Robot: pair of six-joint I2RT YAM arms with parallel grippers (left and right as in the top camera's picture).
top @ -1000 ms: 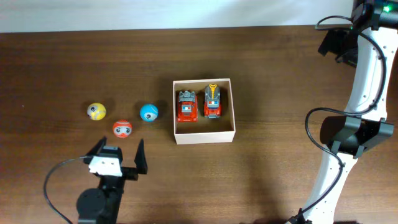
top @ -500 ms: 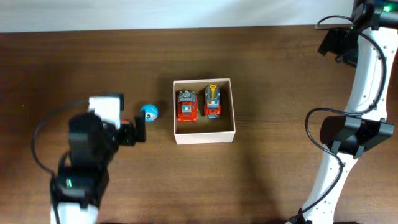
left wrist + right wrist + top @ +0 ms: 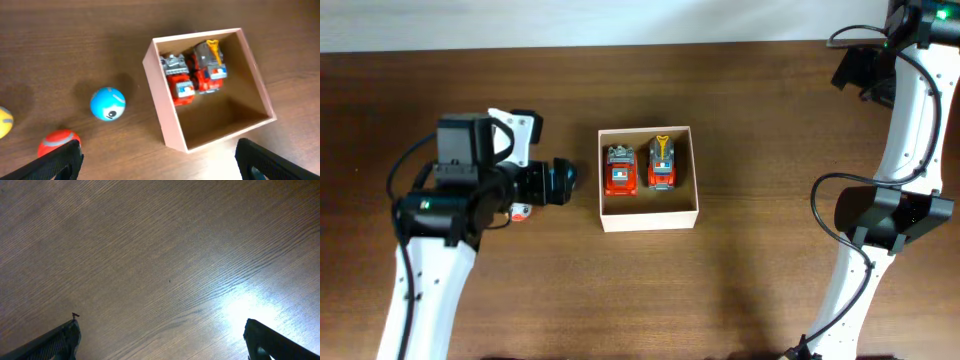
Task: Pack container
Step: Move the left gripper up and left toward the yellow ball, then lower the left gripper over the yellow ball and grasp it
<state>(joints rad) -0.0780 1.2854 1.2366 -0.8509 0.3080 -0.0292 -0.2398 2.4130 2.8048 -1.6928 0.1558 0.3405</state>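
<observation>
Container: I see the container (image 3: 648, 218) mid-table, open-topped, with a red truck (image 3: 621, 170) and a yellow-tipped truck (image 3: 662, 165) side by side at its far end
Left gripper: my left gripper (image 3: 157, 150) hangs just left of the box, fingers wide, holding nothing
Left wrist only: blue ball (image 3: 107, 103), red ball (image 3: 57, 142) and the edge of a yellow ball (image 3: 4, 121) lie on the table; overhead, my arm hides the yellow one
Right gripper: my right gripper (image 3: 160, 330) is spread wide over bare table (image 3: 170, 255)
</observation>
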